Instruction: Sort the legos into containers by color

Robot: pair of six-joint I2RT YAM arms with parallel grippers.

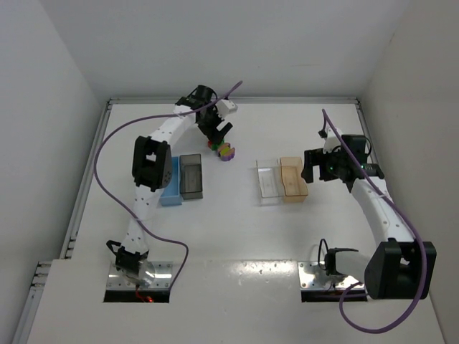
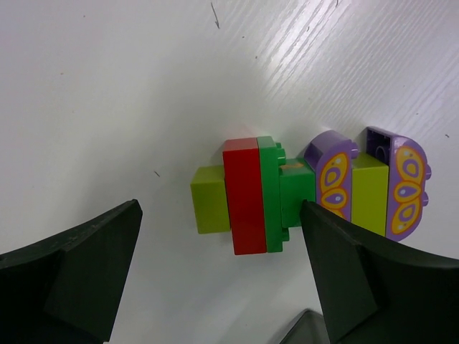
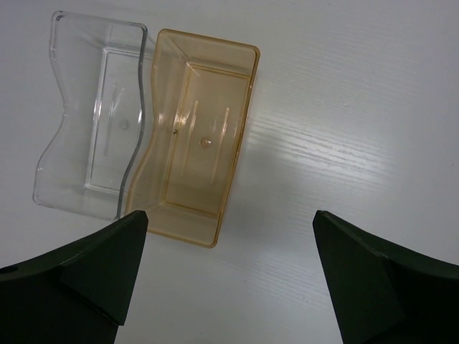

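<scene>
We see L gripper [image 1: 218, 136], fingers spread wide, over lego cluster [image 2: 269, 193] on table [image 1: 237, 236], beyond blue bin [image 1: 170, 195] & grey bin [image 1: 191, 193]. R gripper [image 1: 310, 166], likewise spread, to right of clear bin [image 3: 57, 154] & tan bin [image 3: 239, 136].

Two robot arms, the left arm [image 1: 150, 163] and right arm [image 1: 389, 221], are wearing white link shells between boxy black joint housings. A purple cable [image 1: 107, 143] is looping along each. Silver base plates [image 1: 163, 273] are sitting beneath them. The left gripper [image 2: 220, 215] and right gripper [image 3: 229, 222] are showing dark wedge-shaped fingers [image 2: 75, 276].
</scene>
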